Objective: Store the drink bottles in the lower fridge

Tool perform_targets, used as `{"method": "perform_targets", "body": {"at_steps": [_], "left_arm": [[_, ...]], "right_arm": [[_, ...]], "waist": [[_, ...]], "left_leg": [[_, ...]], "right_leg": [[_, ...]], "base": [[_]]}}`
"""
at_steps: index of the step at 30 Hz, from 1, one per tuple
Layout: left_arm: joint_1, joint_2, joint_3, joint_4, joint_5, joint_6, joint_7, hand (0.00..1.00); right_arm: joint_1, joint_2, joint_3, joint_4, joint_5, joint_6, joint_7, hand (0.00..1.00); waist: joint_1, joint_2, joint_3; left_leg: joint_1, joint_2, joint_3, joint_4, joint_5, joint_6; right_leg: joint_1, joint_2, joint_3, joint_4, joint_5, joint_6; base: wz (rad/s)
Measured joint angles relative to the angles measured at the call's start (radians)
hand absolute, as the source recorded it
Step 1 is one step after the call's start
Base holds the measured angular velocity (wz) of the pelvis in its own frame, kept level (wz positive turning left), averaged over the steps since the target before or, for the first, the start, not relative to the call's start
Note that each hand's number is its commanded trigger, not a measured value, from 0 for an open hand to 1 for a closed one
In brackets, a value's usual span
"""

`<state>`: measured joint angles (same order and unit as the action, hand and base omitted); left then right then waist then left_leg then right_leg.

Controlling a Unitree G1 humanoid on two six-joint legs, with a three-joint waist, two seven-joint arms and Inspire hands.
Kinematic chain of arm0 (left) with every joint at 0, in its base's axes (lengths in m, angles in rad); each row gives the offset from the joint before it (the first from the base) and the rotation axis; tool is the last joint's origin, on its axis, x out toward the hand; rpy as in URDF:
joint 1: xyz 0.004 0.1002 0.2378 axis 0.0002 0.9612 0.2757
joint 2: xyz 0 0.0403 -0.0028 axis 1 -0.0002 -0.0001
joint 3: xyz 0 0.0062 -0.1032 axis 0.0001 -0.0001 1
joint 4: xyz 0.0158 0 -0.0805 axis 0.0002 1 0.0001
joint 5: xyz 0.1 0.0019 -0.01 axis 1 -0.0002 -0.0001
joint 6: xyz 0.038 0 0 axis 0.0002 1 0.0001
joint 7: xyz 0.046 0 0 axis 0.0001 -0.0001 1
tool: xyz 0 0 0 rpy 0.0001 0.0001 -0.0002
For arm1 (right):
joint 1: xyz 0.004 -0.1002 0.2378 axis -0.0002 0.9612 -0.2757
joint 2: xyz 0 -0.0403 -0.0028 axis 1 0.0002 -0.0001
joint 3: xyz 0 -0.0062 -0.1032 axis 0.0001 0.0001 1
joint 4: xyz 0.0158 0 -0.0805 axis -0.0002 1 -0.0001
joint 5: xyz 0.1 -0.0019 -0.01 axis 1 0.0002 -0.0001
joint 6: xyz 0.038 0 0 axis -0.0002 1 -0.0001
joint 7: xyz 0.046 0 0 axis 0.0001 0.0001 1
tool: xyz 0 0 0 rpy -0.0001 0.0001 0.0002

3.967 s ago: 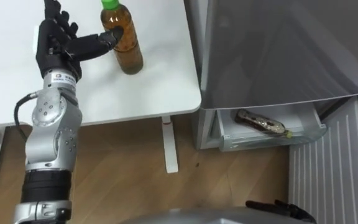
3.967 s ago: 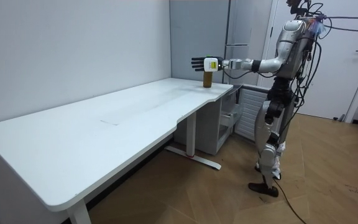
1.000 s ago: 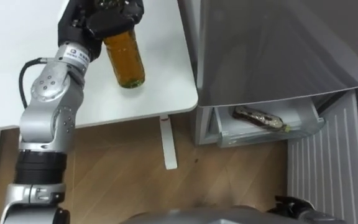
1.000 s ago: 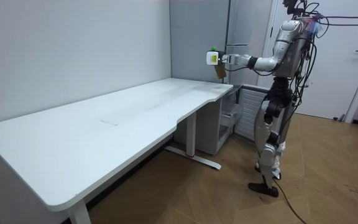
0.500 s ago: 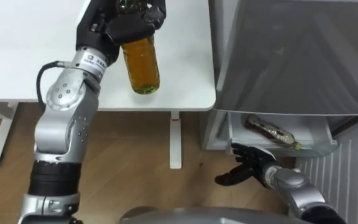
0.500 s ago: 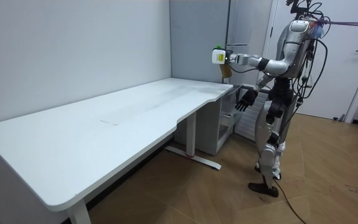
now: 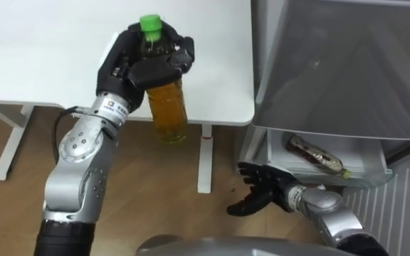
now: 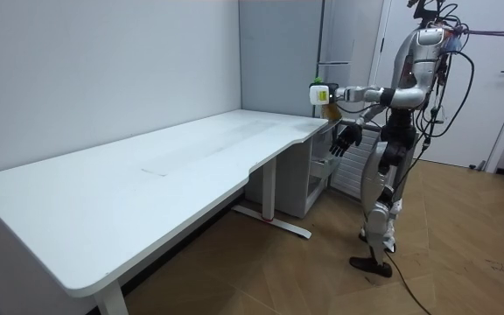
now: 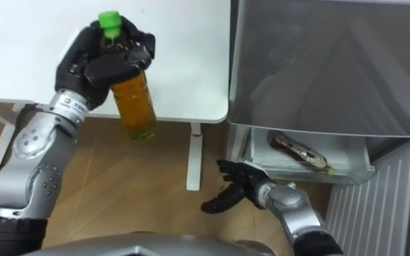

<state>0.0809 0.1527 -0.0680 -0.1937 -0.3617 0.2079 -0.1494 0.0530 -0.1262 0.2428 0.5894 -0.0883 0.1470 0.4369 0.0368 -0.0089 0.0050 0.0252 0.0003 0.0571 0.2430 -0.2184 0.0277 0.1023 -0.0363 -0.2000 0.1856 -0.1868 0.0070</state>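
Lifted off the desk (image 7: 41, 57) since four seconds ago, the bottle (image 7: 168, 110) now hangs past the desk's front edge, over the floor. Left hand (image 7: 137, 64) grasps it: the fingers (image 7: 173, 60) curl round the neck and shoulder, just under the green cap (image 7: 149, 25), and the amber body projects below the hand, nearly upright. Right hand (image 7: 265, 188) has come into view, fingers spread and holding nothing, just in front of the open lower drawer (image 7: 361, 176) of the fridge (image 7: 333, 64). A second bottle (image 7: 313, 151) lies on its side in that drawer.
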Motion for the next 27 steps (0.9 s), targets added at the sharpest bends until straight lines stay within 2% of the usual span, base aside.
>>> {"method": "perform_targets", "body": {"at_steps": [7, 9, 11, 17, 22, 27], "left_arm": [[0.061, 0.021, -0.048, 0.0, 0.001, 0.0, -0.052, 1.0], [0.076, 0.019, -0.059, 0.0, 0.001, 0.0, -0.076, 1.0], [0.078, 0.021, -0.068, 0.004, 0.0, 0.0, -0.093, 1.0], [0.077, 0.02, -0.093, 0.083, 0.0, -0.004, -0.12, 1.0], [0.077, 0.023, -0.109, 0.106, -0.001, -0.004, -0.156, 1.0], [0.078, 0.025, -0.14, 0.142, -0.005, -0.007, -0.214, 1.0]], "right_arm": [[0.0, 0.001, 0.027, -0.056, 0.056, -0.002, 0.069, 0.0], [0.0, 0.0, 0.043, -0.058, 0.094, -0.002, 0.107, 0.0], [0.0, 0.0, 0.052, -0.06, 0.139, -0.002, 0.14, 0.0], [-0.004, -0.006, 0.065, -0.066, 0.304, -0.002, 0.219, 0.0], [-0.011, -0.007, 0.071, -0.085, 0.377, -0.001, 0.265, 0.0], [-0.01, -0.006, 0.096, -0.102, 0.516, -0.001, 0.324, 0.0]], "waist": [[0.001, -0.001, 0.001], [-0.001, -0.006, 0.0046], [0.002, -0.009, 0.0086], [0.0, -0.019, 0.0142], [-0.005, -0.019, 0.0143], [-0.005, -0.018, 0.0141]], "left_leg": [[0.005, 0.0, -0.005, -0.002, 0.0, 0.0], [0.006, 0.0, -0.006, -0.003, 0.0, 0.0], [0.005, 0.0, -0.006, -0.003, 0.0, 0.0], [0.0, 0.0, -0.006, -0.005, 0.0, 0.0], [-0.02, -0.001, -0.012, 0.004, 0.0, 0.0], [-0.022, -0.007, -0.016, 0.008, 0.0, 0.0]], "right_leg": [[0.002, 0.001, 0.004, 0.0, 0.0, 0.0], [0.0, 0.001, 0.004, -0.001, 0.0, 0.0], [-0.001, 0.001, 0.002, -0.001, 0.0, 0.0], [-0.002, 0.001, -0.003, -0.001, 0.0, 0.0], [-0.015, 0.001, -0.004, 0.0, 0.0, 0.0], [-0.013, 0.001, -0.005, 0.0, 0.0, 0.0]], "base": [[0.02], [0.04], [0.0], [0.0], [0.03], [0.0]]}}
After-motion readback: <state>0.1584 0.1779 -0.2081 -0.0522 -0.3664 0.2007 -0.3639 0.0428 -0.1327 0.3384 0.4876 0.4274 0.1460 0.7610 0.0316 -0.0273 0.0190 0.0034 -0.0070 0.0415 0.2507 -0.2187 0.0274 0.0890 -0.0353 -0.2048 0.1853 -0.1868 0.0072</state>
